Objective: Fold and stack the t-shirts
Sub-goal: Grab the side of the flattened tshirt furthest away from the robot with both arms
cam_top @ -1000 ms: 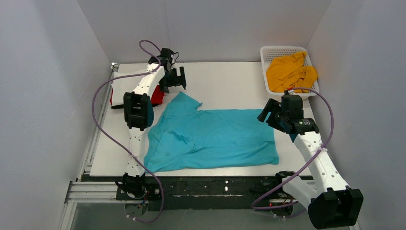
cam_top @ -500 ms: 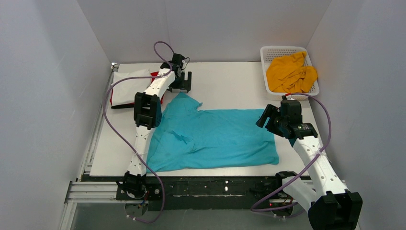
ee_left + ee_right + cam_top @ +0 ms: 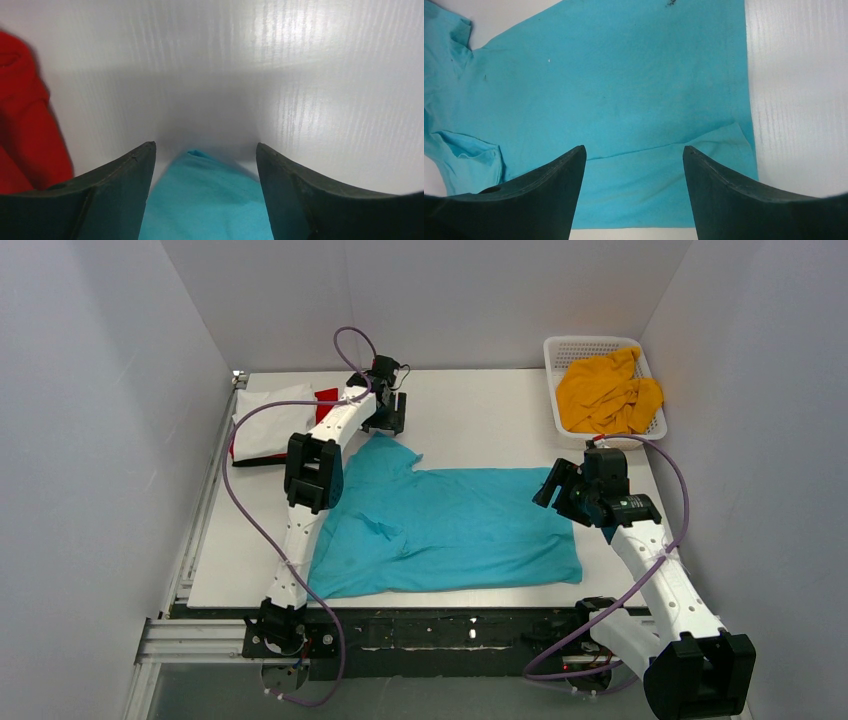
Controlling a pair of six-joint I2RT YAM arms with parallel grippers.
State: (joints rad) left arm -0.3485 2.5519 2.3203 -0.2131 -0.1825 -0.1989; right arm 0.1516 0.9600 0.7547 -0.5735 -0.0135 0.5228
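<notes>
white table (image 3: 480, 410) | pale walls (image 3: 450, 290) | turquoise t-shirt (image 3: 450, 525) spread flat | left pincer (image 3: 205, 146) apart | right pincer (image 3: 634, 148) apart

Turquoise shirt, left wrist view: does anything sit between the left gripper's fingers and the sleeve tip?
Nothing visible does. The turquoise shirt's sleeve tip lies on the table between the left gripper's open fingers; the red shirt sits off to the side, outside them.

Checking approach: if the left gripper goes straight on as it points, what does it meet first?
Likely the sleeve corner of the turquoise t-shirt, centred between the open fingers of the left gripper, lying on the table; depth unclear.
</notes>
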